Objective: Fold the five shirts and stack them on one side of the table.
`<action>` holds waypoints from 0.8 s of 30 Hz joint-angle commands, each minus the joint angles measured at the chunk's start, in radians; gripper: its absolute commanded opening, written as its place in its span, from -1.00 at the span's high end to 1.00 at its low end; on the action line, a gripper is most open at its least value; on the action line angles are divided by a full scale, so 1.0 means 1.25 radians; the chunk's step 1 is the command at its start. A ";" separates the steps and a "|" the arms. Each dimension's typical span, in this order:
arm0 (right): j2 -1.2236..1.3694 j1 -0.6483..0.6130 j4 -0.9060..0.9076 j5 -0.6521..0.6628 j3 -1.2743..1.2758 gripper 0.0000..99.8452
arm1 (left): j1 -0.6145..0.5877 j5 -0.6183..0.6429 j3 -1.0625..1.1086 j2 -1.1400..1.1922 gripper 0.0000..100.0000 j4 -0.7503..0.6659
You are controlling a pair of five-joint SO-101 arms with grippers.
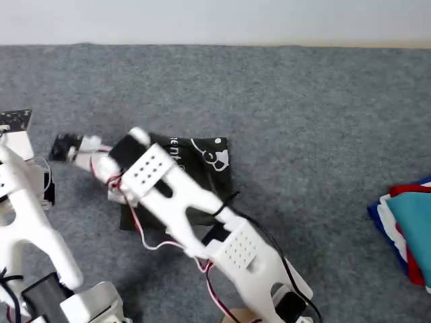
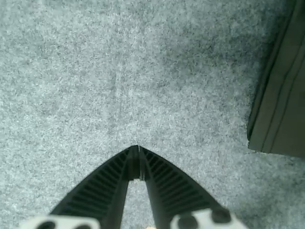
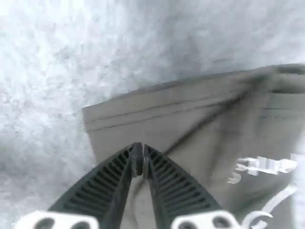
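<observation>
A folded black shirt [image 1: 202, 158] with a white print lies on the grey table left of centre. The right arm [image 1: 202, 215] stretches from the front edge across it, its dark gripper [image 1: 65, 145] over the shirt's left side. In the right wrist view that gripper [image 3: 137, 145] is shut, its tips over the black shirt [image 3: 190, 129] near one corner, with no fabric visibly between them. My left gripper [image 2: 138, 148] is shut over bare carpet, and the black shirt's edge [image 2: 281, 105] lies off to one side. A pile of coloured shirts [image 1: 407, 225] sits at the right edge.
The left arm [image 1: 30, 222] stands at the table's left edge. Grey carpet [image 1: 303, 114] covers the table between the black shirt and the pile. A pale wall runs along the far edge.
</observation>
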 commanded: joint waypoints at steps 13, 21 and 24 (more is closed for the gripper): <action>0.141 0.253 -0.023 0.044 -0.021 0.98 | 0.001 -0.005 -0.004 -0.032 1.00 -0.009; 0.166 0.095 0.006 0.039 -0.071 0.98 | 0.001 -0.005 -0.002 -0.032 1.00 -0.011; 0.155 0.046 0.012 0.014 -0.101 0.98 | 0.002 -0.005 -0.002 -0.032 1.00 -0.011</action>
